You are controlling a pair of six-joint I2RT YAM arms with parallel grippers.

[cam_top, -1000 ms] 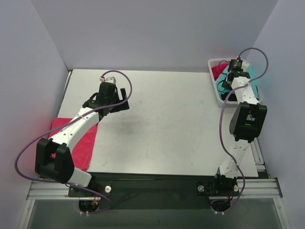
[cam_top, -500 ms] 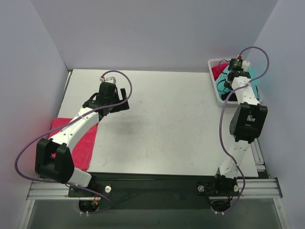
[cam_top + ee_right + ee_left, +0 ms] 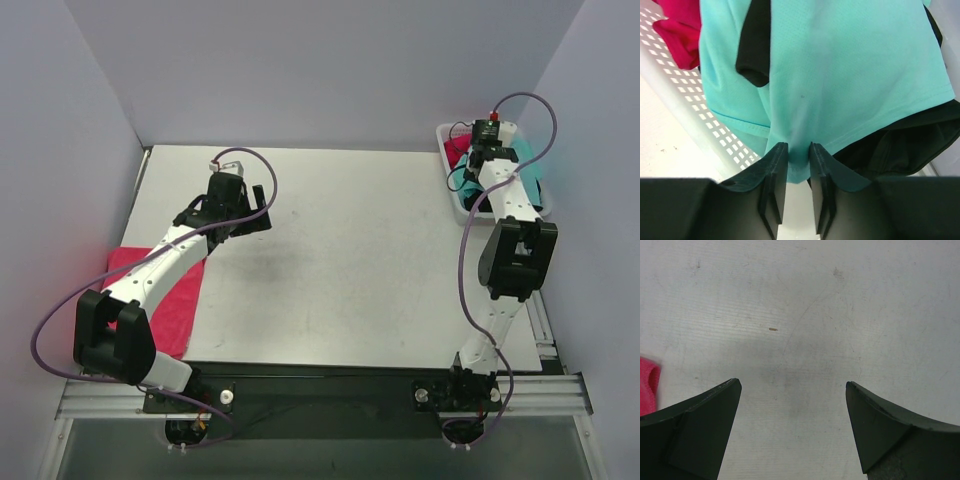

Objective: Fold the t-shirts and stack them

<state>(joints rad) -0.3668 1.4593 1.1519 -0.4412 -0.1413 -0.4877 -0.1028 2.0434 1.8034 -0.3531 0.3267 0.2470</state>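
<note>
The slotted basket [image 3: 715,135] at the table's [image 3: 350,250] 2 o'clock holds a teal t-shirt [image 3: 840,65], a red t-shirt [image 3: 675,25] and a black t-shirt [image 3: 900,145]. The right gripper [image 3: 799,160] pinches the teal t-shirt, which spreads toward its 12 o'clock; the left gripper [image 3: 792,390] gapes wide.

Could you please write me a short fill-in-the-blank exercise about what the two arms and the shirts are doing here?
1. The shirt pinched by the right gripper is ____ in colour.
2. The left gripper hangs ____ above the table.
3. The white basket stands at the table's far ____ corner.
4. The pink shirt lies under the ____ arm.
Missing words: teal; open; right; left.
</note>
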